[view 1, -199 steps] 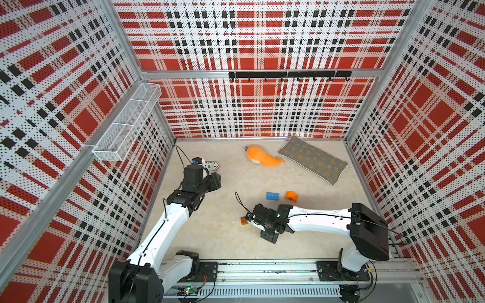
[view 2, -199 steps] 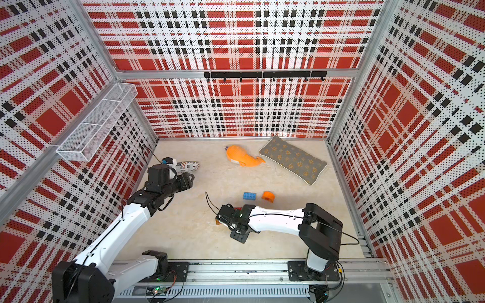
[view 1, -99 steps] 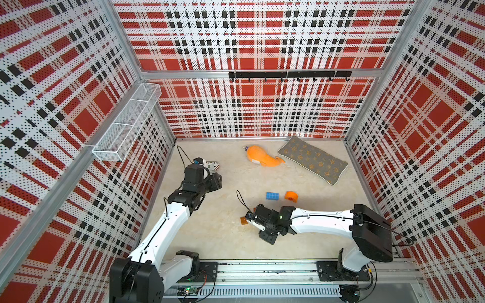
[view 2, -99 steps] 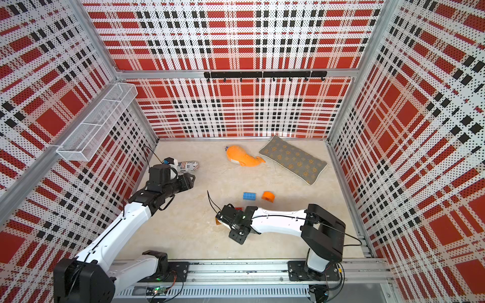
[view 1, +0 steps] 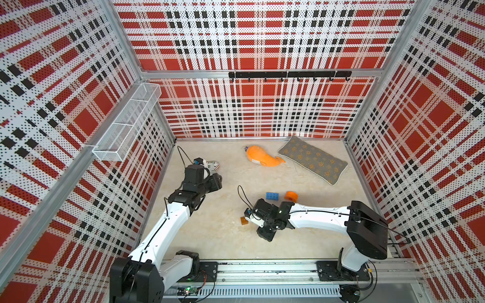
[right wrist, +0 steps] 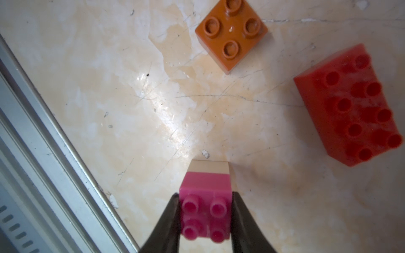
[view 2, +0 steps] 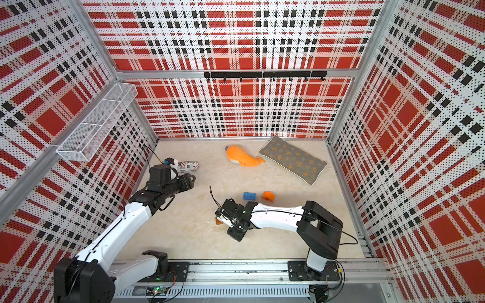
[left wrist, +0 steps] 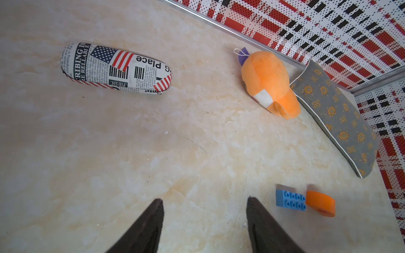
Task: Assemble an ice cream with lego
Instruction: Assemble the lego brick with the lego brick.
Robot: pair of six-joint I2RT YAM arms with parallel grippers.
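Note:
My right gripper (right wrist: 205, 195) is shut on a pink brick (right wrist: 206, 210) stacked on a cream brick (right wrist: 209, 167), the narrow stem of the ice cream, held low over the table. Other lego lies loose. An amber-brown brick (right wrist: 231, 32) is just ahead of the stack, and it also shows in both top views (view 1: 244, 220) (view 2: 218, 222). A long red brick (right wrist: 350, 105) lies beside it, hidden under the arm in the top views. The blue brick (view 1: 272, 196) and rounded orange piece (view 1: 291, 196) lie side by side behind the right wrist. My left gripper (left wrist: 205, 200) is open and empty, far left.
An orange plush whale (view 1: 263, 158) and a grey patterned pillow (view 1: 313, 162) lie at the back. A newspaper-print case (left wrist: 116, 69) lies near the left wall. The aluminium rail (right wrist: 54, 153) runs along the front edge close to the right gripper. A wire basket (view 1: 126, 123) hangs on the left wall.
The right arm has shifted only slightly, still gripping the pink-and-cream stack. The left arm has not moved.

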